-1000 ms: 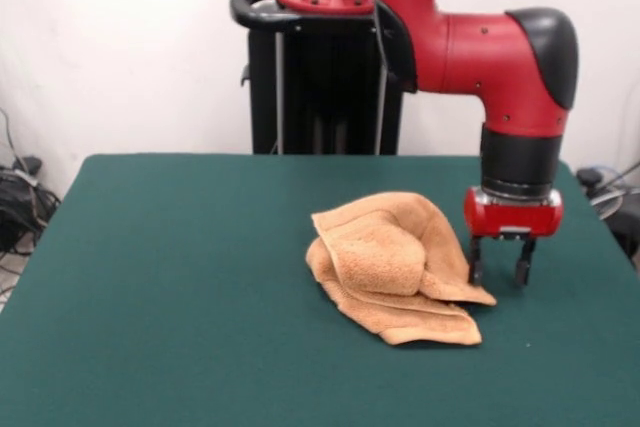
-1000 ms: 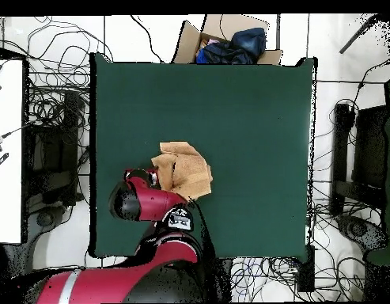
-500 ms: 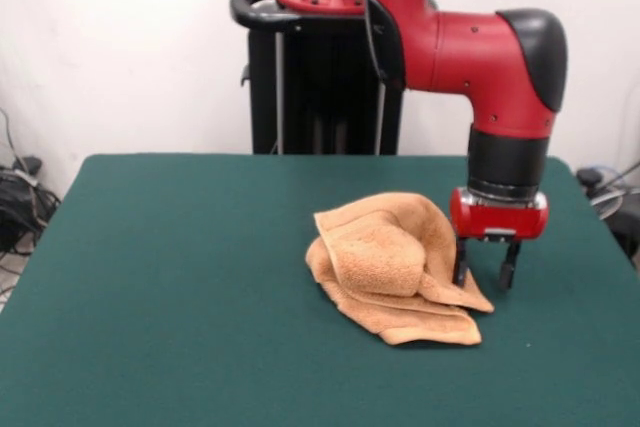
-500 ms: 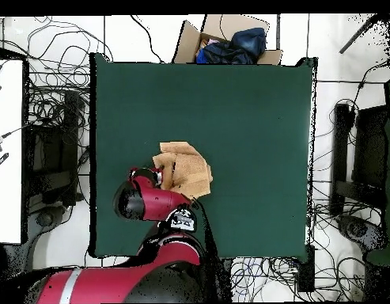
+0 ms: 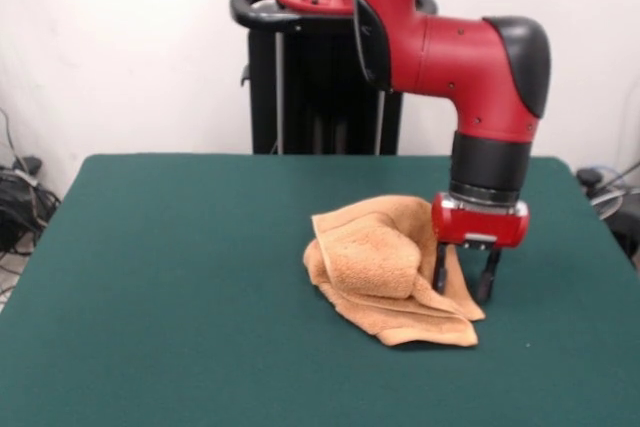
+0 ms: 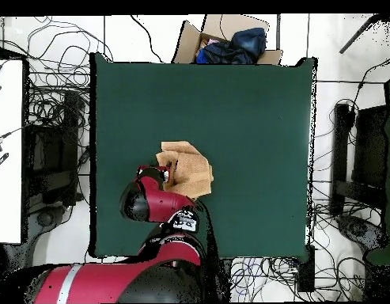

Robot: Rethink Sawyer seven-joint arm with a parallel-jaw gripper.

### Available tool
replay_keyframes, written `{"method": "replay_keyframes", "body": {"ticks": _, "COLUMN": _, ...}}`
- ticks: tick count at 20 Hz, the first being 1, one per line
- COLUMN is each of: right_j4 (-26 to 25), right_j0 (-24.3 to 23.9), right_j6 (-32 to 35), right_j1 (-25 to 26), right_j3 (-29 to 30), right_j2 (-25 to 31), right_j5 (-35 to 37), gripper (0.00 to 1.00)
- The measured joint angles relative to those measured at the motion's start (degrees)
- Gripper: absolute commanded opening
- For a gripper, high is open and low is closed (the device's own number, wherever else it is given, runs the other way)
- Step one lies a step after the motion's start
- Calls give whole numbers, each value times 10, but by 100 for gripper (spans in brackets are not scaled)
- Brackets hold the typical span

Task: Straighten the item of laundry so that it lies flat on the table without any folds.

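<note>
The item of laundry, an orange-tan towel, lies crumpled and folded over itself on the green table, a little right of centre in the front view. My gripper stands open at the towel's right edge, its two dark fingers straddling the outer flap close to the tabletop. From overhead, the towel sits left of the table's middle, and the arm's red wrist covers its lower left corner and hides the gripper.
A cardboard box holding dark blue cloth stands past the table's top edge in the overhead view. Cables lie on the floor all around. Green surface lies open on every side of the towel.
My gripper has moved from beside the towel's right edge to over it, travelling leftward in the front view. The outer flap now sits between the fingers. The towel has barely shifted.
</note>
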Motion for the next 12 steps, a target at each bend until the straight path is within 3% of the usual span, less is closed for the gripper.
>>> {"method": "replay_keyframes", "body": {"ticks": 12, "right_j4": 0, "right_j0": 6, "right_j6": 0, "right_j1": 11, "right_j3": -6, "right_j2": -6, "right_j5": -20, "gripper": 100}}
